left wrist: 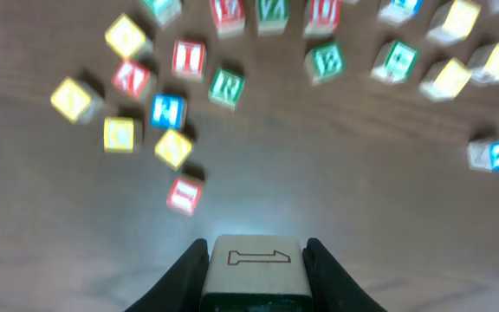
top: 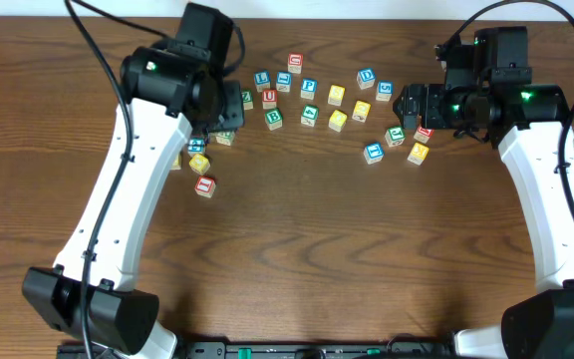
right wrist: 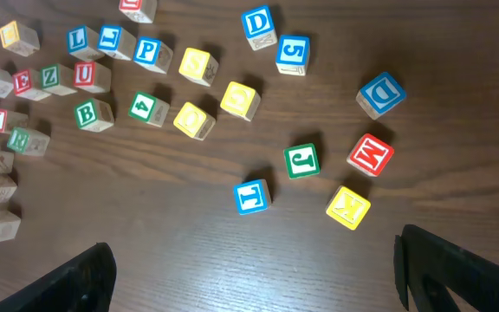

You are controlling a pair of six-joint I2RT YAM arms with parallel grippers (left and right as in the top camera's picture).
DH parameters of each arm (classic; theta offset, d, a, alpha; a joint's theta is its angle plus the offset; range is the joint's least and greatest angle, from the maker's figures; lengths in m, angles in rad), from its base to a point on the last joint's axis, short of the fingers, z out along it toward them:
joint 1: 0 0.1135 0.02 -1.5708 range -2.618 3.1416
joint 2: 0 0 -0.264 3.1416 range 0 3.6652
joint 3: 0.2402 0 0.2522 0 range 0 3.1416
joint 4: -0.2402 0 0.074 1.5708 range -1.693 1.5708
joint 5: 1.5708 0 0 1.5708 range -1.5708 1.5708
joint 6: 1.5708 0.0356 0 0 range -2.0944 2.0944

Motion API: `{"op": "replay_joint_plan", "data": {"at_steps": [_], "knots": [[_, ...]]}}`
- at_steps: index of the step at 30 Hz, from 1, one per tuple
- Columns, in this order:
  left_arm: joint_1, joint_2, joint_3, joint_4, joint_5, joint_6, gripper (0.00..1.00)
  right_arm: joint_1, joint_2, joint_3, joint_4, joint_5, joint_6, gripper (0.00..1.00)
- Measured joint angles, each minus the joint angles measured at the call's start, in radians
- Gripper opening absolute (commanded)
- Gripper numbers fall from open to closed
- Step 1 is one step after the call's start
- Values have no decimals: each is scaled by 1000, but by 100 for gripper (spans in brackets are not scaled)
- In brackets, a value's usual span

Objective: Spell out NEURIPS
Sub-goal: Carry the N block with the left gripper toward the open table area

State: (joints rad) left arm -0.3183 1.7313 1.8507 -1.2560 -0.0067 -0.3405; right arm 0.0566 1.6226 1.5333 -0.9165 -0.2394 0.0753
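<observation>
Several coloured letter blocks lie scattered across the far half of the wooden table point(top: 297, 249). My left gripper point(left wrist: 258, 251) is shut on a pale wooden block point(left wrist: 258, 264) whose top face shows an outlined figure. It holds the block above the table near a red block point(left wrist: 184, 195). In the overhead view the left arm point(top: 182, 85) hides that gripper. My right gripper point(right wrist: 258, 269) is wide open and empty, above bare wood just in front of a blue T block point(right wrist: 252, 196) and a yellow K block point(right wrist: 347, 208). It also shows in the overhead view point(top: 407, 105).
A green J block point(right wrist: 301, 160), a red M block point(right wrist: 370, 154) and a blue D block point(right wrist: 379, 94) lie near the right gripper. A blue P block point(right wrist: 148, 52) and a red U block point(right wrist: 85, 74) lie farther left. A red block point(top: 204, 185) lies nearest the front.
</observation>
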Motion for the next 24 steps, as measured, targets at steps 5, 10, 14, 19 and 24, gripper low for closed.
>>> {"op": "replay_joint_plan", "data": {"at_steps": [5, 10, 14, 19, 24], "knots": [[-19, 0, -116, 51, 0, -32, 27, 0, 0, 1, 0, 0, 0, 99], [-32, 3, -320, 240, 0, -60, 27, 0, 0, 2, 0, 0, 0, 99], [-40, 17, -455, 393, 0, -64, 27, 0, 0, 3, 0, 0, 0, 99], [-44, 59, -560, 518, 0, -68, 27, 0, 0, 3, 0, 0, 0, 99], [-50, 132, -568, 564, 0, -68, 26, 0, 0, 3, 0, 0, 0, 99]]}}
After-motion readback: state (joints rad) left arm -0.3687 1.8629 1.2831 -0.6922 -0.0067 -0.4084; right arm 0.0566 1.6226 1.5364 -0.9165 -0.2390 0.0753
